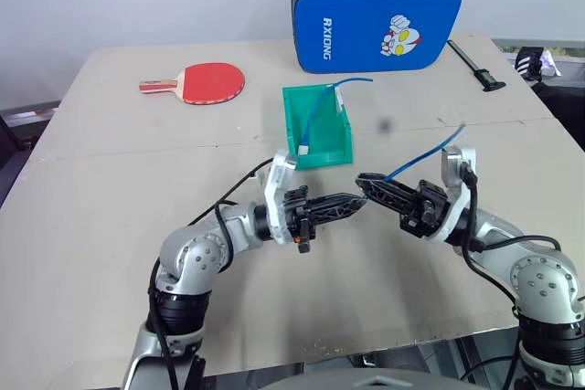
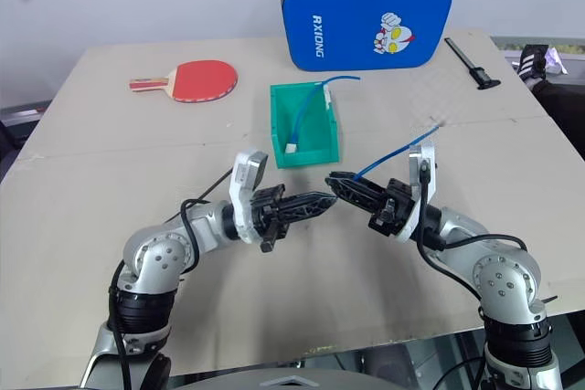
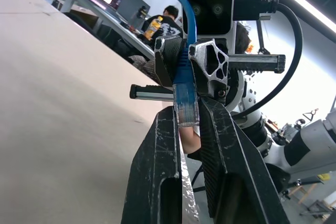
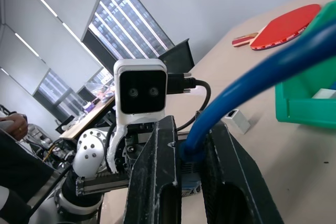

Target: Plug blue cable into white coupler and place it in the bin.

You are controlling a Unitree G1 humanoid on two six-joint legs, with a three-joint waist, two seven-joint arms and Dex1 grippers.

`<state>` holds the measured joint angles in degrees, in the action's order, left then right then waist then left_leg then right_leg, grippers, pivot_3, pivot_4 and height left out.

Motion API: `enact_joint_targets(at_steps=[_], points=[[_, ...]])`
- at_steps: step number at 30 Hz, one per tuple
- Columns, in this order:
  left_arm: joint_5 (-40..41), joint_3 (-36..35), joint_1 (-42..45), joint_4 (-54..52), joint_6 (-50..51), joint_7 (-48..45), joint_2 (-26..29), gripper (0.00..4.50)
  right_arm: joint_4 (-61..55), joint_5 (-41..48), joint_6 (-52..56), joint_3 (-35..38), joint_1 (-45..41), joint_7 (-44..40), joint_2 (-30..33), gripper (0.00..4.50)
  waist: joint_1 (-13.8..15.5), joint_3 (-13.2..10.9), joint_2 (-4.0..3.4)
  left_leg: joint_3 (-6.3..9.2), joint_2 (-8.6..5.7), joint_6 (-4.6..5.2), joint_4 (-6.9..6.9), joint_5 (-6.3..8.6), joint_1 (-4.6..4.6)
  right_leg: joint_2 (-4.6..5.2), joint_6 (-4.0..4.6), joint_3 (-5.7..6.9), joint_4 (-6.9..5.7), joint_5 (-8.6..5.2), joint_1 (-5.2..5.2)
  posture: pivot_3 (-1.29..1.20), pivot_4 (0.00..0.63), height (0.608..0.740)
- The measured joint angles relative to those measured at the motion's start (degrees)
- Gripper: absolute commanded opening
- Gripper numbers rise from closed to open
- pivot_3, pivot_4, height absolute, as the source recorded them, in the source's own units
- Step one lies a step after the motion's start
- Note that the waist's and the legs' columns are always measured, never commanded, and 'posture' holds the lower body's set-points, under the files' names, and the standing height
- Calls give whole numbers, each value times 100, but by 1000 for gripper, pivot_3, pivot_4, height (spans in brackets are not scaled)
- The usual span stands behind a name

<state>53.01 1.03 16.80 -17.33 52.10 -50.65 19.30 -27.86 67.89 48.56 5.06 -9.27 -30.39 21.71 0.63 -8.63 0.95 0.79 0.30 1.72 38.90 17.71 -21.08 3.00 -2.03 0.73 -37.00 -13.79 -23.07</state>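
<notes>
Over the middle of the table my two grippers meet tip to tip. The right gripper (image 1: 362, 181) is shut on the blue cable (image 1: 425, 154), which trails up and to the right behind it. In the left wrist view the cable's clear plug (image 3: 186, 111) sits between the fingertips of my left gripper (image 1: 355, 200), which is shut on it. A small white block, the white coupler (image 4: 236, 120), lies on the table near the bin. The green bin (image 1: 324, 156) stands just beyond the grippers.
Inside the bin lies another blue cable (image 1: 317, 109) with a white end piece (image 1: 302, 148). A big blue padded case (image 1: 375, 20) stands at the table's far edge, with a red paddle (image 1: 210, 81) at far left and a black tool (image 1: 475, 66) at far right.
</notes>
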Motion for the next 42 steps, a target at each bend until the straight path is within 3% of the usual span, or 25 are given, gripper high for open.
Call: enact_joint_targets(at_steps=[2, 6, 8, 9, 13, 16, 22, 27, 31, 40, 42], points=[[-11, -1, 0, 0, -33, 105, -35, 1268, 2, 10, 7, -9, -3, 8, 3, 0, -1, 0, 0, 0, 0, 0, 0, 0, 1, 0, 0, 0, 0, 0, 0, 0, 150, 740], [-179, 0, -115, -27, -206, 265, 4, 3371, 4, 65, 12, -85, -55, 32, -40, 0, -9, 0, 0, -1, 0, 0, -1, 0, 2, -1, 0, -1, 0, 0, 0, 0, 150, 740], [-374, 13, -350, -174, -387, 382, 78, 4240, 31, 80, 10, -115, -130, 36, -69, 0, -38, 0, 0, -1, 0, 0, -2, 0, 3, -1, 0, -4, 1, 0, -1, 0, 150, 740], [-471, -1, -509, -271, -490, 467, 126, 4451, 58, 80, -3, -106, -171, 44, -65, 0, -49, 0, -1, 0, 0, 0, -3, 0, 3, 0, 0, -8, 1, 0, -1, 0, 150, 740], [-692, -343, -1484, -1128, -1011, 916, 154, 4451, 210, -26, -122, 3, -311, 66, -20, 0, -75, -1, -1, 3, 2, 0, -5, 0, -1, 9, 1, -13, 7, 0, -2, 0, 150, 740], [-1321, -443, -2156, -1688, -1744, 1328, 98, 4451, 275, -198, -295, 84, -363, 65, -12, 0, -62, 0, -2, 1, 2, 0, -7, 1, 1, 14, 1, -15, 10, 0, -1, 0, 150, 740], [-4089, -226, -3256, -1611, -3921, 2657, -58, 4451, 405, -718, -662, 90, -615, -54, 52, 0, 8, 0, -7, -5, 1, 1, -16, 1, 8, 12, 3, -20, 13, 0, -1, 0, 150, 740], [-5432, -213, -3094, -704, -4752, 3964, -651, 4451, 405, -1159, -962, -138, -871, -304, 31, 0, 22, 1, -7, -3, 1, 3, -17, 2, 4, 13, 2, -12, 14, 1, -1, 0, 150, 740], [-5918, -208, -2478, 90, -4744, 4556, -871, 4451, 406, -1389, -1033, -320, -935, -352, -28, 0, 22, 2, -5, 3, 0, 3, -17, 2, 0, 12, 0, -1, 13, 2, -1, 0, 150, 740], [-5862, -163, -1699, 948, -4711, 4753, -1281, 4451, 359, -1540, -1058, -413, -961, -249, -155, 0, 21, 7, -10, 6, 1, 3, -17, 2, 1, 17, -1, 2, 9, 3, -1, 0, 150, 740], [-5662, -280, -1558, 1013, -4557, 4731, -1373, 3533, 336, -1562, -1058, -413, -959, -201, -185, 0, 21, 7, -11, 8, 0, 3, -17, 2, 5, 17, -1, 3, 6, 3, 1, 0, 150, 740]])
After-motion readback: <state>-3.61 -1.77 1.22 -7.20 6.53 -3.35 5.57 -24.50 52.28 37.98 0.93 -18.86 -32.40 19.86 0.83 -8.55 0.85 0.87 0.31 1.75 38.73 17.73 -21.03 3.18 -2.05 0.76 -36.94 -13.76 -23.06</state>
